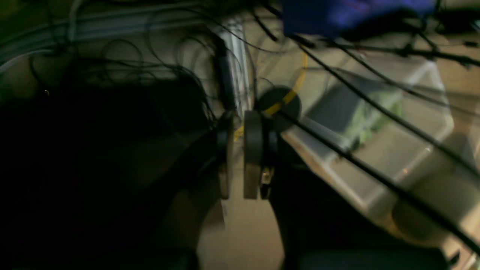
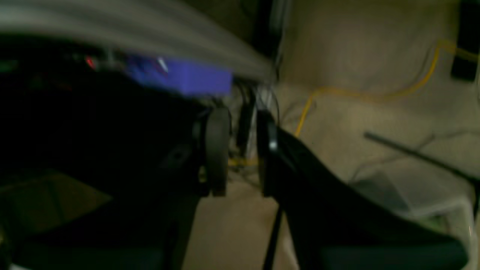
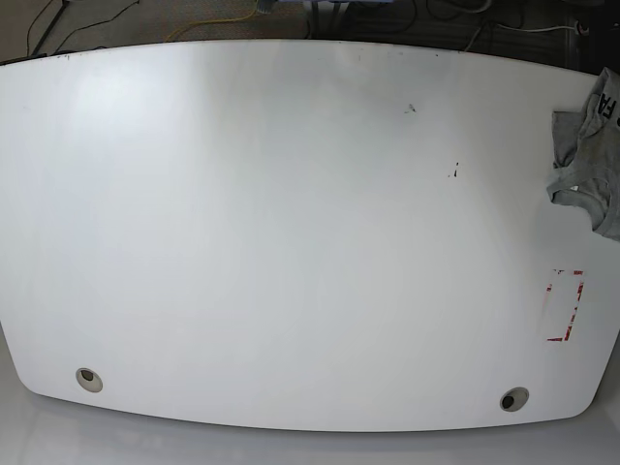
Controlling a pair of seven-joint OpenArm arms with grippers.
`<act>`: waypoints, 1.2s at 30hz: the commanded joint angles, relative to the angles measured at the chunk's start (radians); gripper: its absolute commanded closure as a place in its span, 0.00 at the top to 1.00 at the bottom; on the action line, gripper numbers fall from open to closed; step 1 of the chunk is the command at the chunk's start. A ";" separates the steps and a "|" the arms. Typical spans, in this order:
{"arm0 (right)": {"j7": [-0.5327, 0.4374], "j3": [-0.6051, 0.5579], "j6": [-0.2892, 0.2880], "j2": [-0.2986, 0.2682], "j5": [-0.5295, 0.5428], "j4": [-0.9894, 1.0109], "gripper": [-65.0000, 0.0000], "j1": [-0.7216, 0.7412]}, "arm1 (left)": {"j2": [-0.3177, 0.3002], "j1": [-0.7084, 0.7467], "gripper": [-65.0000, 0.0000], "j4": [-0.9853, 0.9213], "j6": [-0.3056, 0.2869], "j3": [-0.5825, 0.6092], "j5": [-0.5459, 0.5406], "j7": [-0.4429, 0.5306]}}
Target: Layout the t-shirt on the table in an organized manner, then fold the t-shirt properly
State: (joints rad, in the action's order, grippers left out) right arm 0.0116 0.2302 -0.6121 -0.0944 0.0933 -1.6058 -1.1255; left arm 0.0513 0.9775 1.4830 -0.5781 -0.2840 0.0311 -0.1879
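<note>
T-shirt bunched at table right edge, partly out of frame; black letters "FA" legible. Red-outlined rectangle nearer front, two grommets at front edge. Left gripper nearly closed, empty, over floor cables. Right gripper slightly parted, empty.

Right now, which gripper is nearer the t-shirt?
Probably left: the t-shirt lies bunched at the table edge on its side. Left gripper and right gripper both face floor cables, off-table.
</note>
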 commanded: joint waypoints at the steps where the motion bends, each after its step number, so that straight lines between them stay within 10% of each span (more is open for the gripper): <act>1: -0.015 -0.010 -0.012 0.002 -0.014 0.078 0.19 0.028 | -0.021 -0.027 0.06 -0.078 -0.007 0.001 -0.006 0.005; 21: -0.051 -0.009 0.025 -0.029 -0.105 0.638 0.19 0.404 | -0.123 -0.411 0.06 -0.700 -0.003 0.007 -0.003 0.047; 36: -0.052 -0.018 0.116 -0.055 -0.112 0.922 0.19 0.628 | -0.163 -0.619 0.06 -1.123 0.241 0.150 -0.004 0.250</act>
State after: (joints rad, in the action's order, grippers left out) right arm -0.0315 0.2104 -0.4896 -0.1432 -0.0219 -0.6998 -0.4995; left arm -0.1089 0.3637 0.3920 -0.3344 -0.1432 0.0296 0.0444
